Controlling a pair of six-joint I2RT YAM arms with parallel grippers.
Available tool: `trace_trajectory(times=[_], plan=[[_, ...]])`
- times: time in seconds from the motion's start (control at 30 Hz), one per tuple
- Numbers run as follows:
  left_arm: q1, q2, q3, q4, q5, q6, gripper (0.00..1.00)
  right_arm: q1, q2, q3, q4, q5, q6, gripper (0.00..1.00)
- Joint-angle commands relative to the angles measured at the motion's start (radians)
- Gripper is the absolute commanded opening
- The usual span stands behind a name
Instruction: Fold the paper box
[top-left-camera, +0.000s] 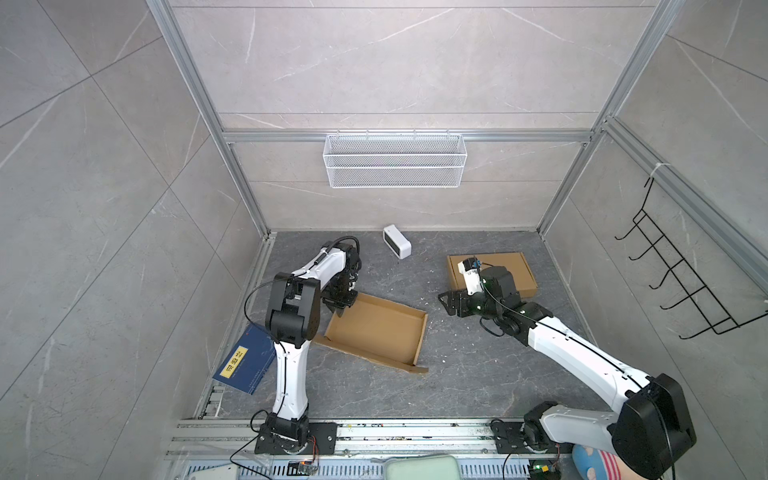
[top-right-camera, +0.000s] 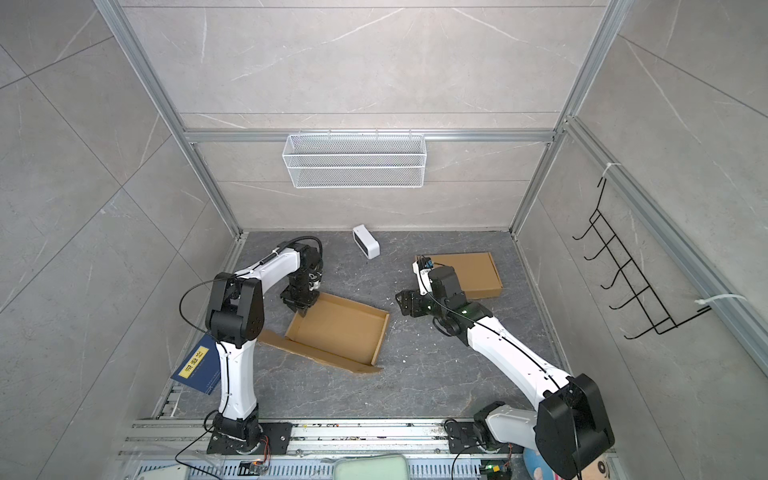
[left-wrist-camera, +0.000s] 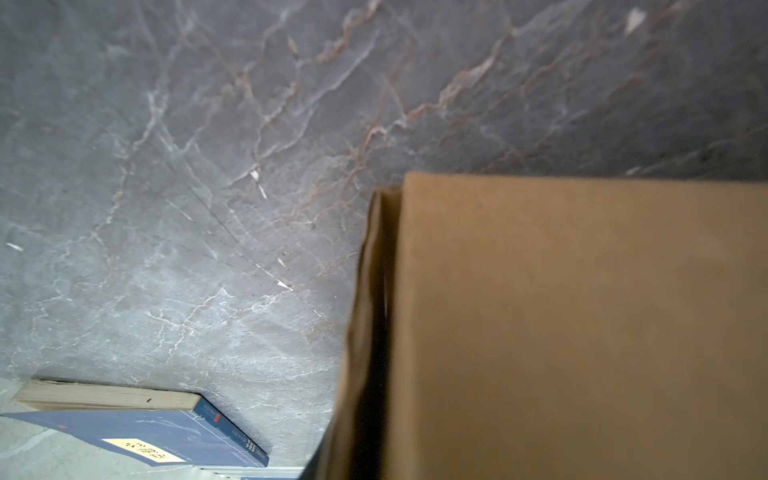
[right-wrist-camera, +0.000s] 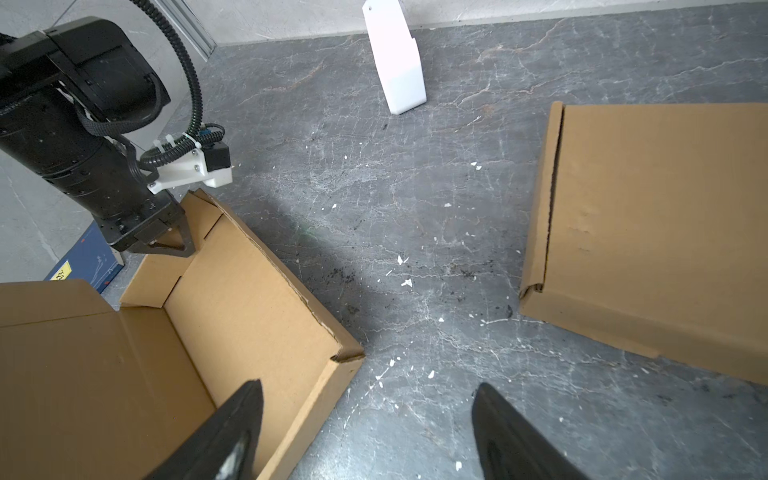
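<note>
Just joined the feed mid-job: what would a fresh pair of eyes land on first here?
The open paper box in the middle of the table, its near flap standing up, with the left gripper at its far left corner. The right gripper hangs open and empty beside it, near a closed box at the back right. A blue book lies at the left edge.

We are in a robotics lab test cell: an aluminium frame (top-left-camera: 291, 136) carries stone-look wall panels (top-left-camera: 395, 62), a left arm (top-left-camera: 289, 374) and right arm (top-left-camera: 582, 353) stand bolted to a slotted rail (top-left-camera: 415, 432), and a wire basket (top-left-camera: 395, 160) and hook rack (top-left-camera: 685, 263) hang from it.
</note>
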Motion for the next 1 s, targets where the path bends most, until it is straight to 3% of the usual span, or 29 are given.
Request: trace_trajectory(times=[0.0, 0.53, 0.7, 0.97], plan=[[0.004, 0.022, 0.033, -0.023, -0.014, 0.015, 0.22, -0.001, 0.009, -0.02, 0.017, -0.016, 0.024, 0.8], [0.004, 0.035, 0.096, -0.028, -0.023, 0.004, 0.45, -0.001, 0.039, -0.024, 0.034, -0.033, 0.031, 0.8], [0.004, 0.016, 0.14, -0.042, -0.031, 0.0, 0.58, -0.002, 0.054, -0.019, 0.035, -0.042, 0.034, 0.8], [0.004, -0.043, 0.211, -0.068, -0.015, 0.014, 0.75, -0.001, 0.085, -0.003, 0.038, -0.056, 0.048, 0.98]])
